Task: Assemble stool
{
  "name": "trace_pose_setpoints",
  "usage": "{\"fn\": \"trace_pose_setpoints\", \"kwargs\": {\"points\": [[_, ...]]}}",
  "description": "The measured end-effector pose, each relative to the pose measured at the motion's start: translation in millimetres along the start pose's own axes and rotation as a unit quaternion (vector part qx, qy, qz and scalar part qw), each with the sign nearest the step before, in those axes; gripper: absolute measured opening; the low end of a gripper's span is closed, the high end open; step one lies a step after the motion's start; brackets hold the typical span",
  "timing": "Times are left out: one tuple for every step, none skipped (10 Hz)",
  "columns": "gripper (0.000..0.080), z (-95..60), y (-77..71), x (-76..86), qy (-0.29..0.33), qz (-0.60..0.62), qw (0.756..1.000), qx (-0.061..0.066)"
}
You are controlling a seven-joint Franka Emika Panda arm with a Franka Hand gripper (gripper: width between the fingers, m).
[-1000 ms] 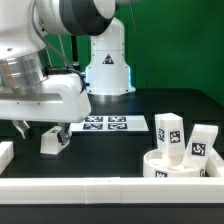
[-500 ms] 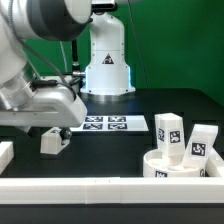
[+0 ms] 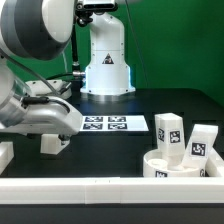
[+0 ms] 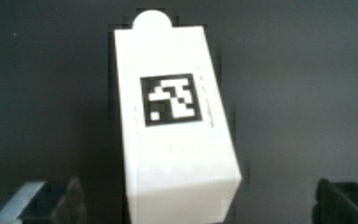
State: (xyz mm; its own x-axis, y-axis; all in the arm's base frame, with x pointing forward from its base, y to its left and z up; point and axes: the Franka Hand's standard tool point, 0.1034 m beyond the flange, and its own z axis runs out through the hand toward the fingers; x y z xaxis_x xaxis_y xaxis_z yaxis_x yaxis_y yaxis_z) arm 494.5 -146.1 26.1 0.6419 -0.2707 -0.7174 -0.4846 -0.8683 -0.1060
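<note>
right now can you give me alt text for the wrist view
A white stool leg lies lengthwise on a black table, a black-and-white square tag on its upper face and a rounded peg at its far end. The end effector is open, its dark fingertips on either side of the leg's near end, not touching it.

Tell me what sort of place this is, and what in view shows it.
Most likely a robotics lab test bench. A black table fenced by white border rails carries a marker board of printed tags; tagged white stool legs stand there, a green backdrop behind the arm.
</note>
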Motion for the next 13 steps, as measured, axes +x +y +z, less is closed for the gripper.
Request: {"fn": "trace_pose_setpoints", "kwargs": {"points": [[0.0649, 7.1, 2.2, -3.2, -0.018, 0.022, 1.0, -0.001], [0.0649, 10.3, 5.4, -5.0, -0.036, 0.037, 0.999, -0.011], [0.0649, 13.1, 6.3, -5.5, -0.052, 0.04, 0.998, -0.011], [0.0649, 13.0, 6.9, -3.2, -0.048, 0.04, 0.998, -0.012], [0.0649, 14.5, 7.5, -6.6, -0.058, 0.041, 0.997, -0.01], [0.0649, 20.8, 11.3, -18.5, -0.12, 0.047, 0.992, -0.004], [0.0649, 22.2, 15.7, -5.3, -0.126, 0.048, 0.991, -0.007], [0.0649, 22.3, 16.8, -1.9, -0.127, 0.045, 0.991, -0.008], [0.0649, 20.0, 16.3, 2.8, -0.112, 0.036, 0.993, -0.009], [0.0649, 18.6, 16.3, 5.1, -0.105, 0.033, 0.994, -0.01], [0.0649, 19.1, 15.8, 5.3, -0.104, 0.034, 0.994, -0.013], [0.0649, 23.1, 9.2, 5.5, -0.095, 0.035, 0.995, -0.015], [0.0649, 26.4, 7.7, 4.1, -0.09, 0.03, 0.995, -0.017]]}}
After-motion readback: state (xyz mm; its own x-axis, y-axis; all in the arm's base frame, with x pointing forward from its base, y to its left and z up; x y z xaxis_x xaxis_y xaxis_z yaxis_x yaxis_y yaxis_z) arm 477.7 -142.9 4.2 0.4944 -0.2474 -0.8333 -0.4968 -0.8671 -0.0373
